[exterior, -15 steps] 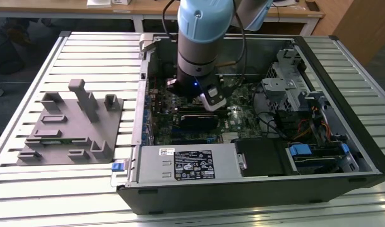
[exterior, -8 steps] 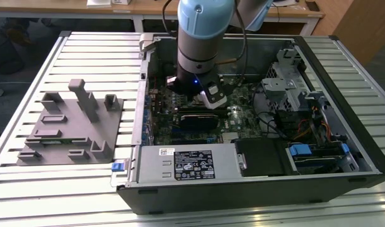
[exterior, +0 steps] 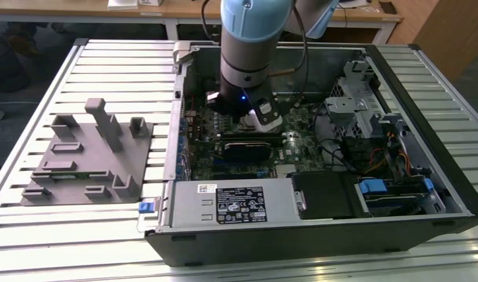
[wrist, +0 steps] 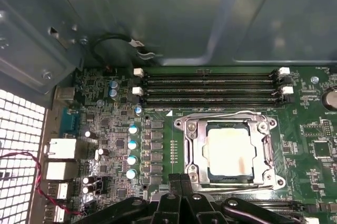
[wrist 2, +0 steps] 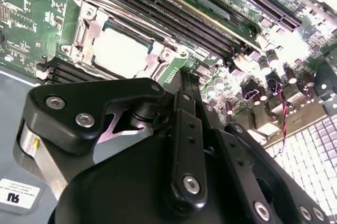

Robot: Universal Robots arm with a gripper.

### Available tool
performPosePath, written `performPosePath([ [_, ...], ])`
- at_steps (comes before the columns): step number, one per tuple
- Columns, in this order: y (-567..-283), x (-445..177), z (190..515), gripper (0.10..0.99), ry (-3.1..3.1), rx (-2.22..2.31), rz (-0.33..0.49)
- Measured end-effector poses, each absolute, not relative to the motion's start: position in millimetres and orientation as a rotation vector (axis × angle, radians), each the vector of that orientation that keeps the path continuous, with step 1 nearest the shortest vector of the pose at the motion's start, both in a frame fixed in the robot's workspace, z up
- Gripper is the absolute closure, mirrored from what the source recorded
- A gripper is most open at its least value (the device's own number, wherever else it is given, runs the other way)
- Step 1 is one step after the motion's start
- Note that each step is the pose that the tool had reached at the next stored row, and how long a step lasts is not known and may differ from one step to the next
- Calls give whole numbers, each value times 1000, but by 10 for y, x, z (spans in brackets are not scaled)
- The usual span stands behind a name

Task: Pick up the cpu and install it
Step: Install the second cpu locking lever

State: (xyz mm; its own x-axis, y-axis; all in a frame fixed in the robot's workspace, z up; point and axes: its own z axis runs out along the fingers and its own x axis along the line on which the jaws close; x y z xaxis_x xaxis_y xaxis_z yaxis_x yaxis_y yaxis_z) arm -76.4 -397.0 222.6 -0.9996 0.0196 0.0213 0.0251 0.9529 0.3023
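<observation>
Your arm reaches down into an open computer case [exterior: 427, 194] lying on a slatted table [exterior: 105, 70], with a grey fixture [exterior: 86, 155] resting well apart toward the exterior view's left. The cpu [wrist: 230, 152] [wrist 2: 120, 51], pale and square, sits inside the metal socket frame [wrist: 192, 147] on the green motherboard [wrist: 158, 108], beside the memory slots [wrist: 210, 88]. Your gripper [wrist 2: 181, 84] hangs near the socket, pressed together with nothing in it.

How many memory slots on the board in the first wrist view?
4, in parallel rows between the case wall and the socket holding the cpu: slots. More may be hidden beneath the claw.
</observation>
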Motion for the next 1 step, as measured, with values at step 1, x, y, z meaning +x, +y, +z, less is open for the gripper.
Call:
performPosePath([
  [1, -3969, -764, 2233, 980, -3087, -35, -478],
])
